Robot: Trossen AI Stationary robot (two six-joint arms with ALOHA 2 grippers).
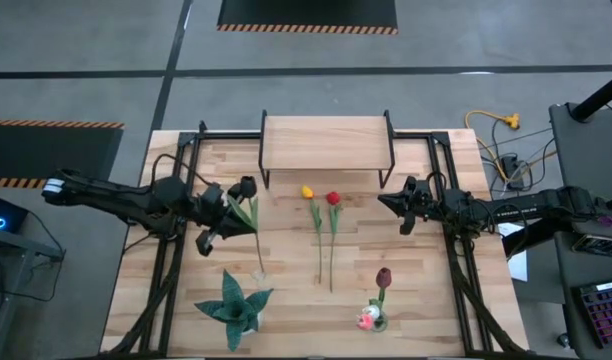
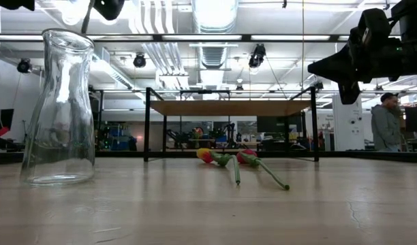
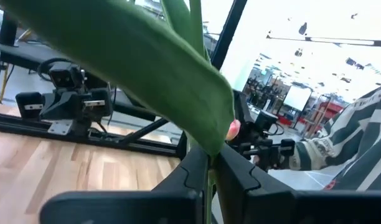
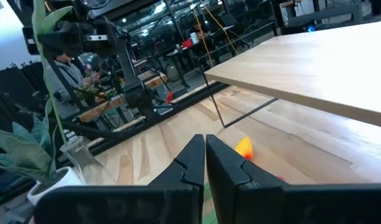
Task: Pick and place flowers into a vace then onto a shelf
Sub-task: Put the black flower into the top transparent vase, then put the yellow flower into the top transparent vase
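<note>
High view: left gripper, fingers pinched tight on the stem of a black-headed tulip, holds it raised above the table's left side, prob. so stem can be aimed down into the glass vase, which stands empty near the table's front. Right gripper, jaws together & holding nothing, hangs above table's right side, beside the shelf. Yellow tulip & red tulip lie side by side mid-table in front of shelf; maroon tulip stands upright nearer the front, right.
</note>
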